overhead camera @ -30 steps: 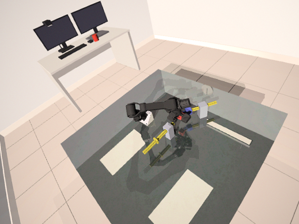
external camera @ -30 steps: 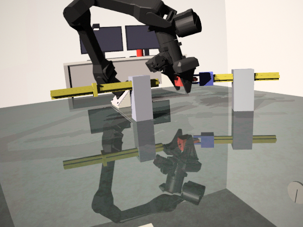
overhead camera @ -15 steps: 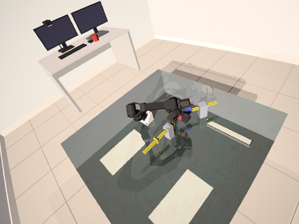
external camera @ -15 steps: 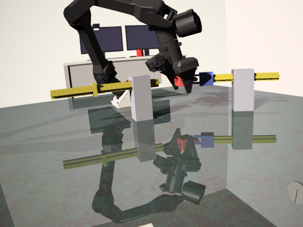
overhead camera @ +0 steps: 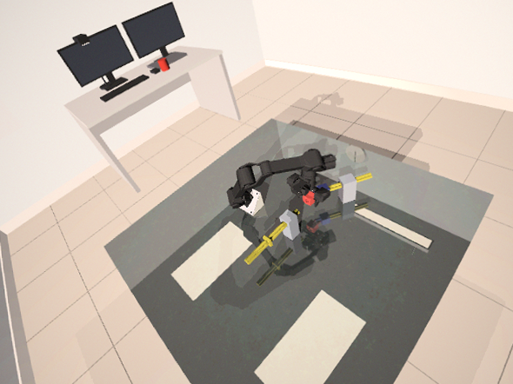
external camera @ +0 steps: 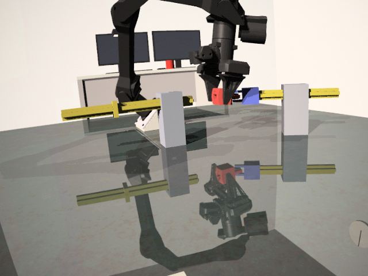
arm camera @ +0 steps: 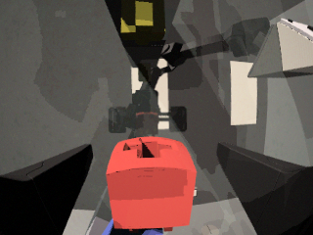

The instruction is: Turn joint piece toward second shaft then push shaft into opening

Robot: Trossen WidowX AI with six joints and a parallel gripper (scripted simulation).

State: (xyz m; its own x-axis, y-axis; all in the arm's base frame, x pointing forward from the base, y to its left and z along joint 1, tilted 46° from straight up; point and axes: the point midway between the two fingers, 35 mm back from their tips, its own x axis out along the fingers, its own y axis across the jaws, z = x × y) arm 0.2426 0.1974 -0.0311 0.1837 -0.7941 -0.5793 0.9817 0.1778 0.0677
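The red joint piece hangs on a blue fork at the end of the fixed yellow shaft. In the wrist view its dark opening faces up the picture, toward the second shaft's end; exact alignment cannot be told. The second yellow shaft passes through its block, with a gap between its end and the joint piece. My gripper is open, its fingers standing apart on both sides of the joint piece.
The second shaft's grey block stands left of the joint piece, and the fixed shaft's block stands right. A yellow collar sits on the second shaft's outer part. Pale panels lie around the glossy dark surface.
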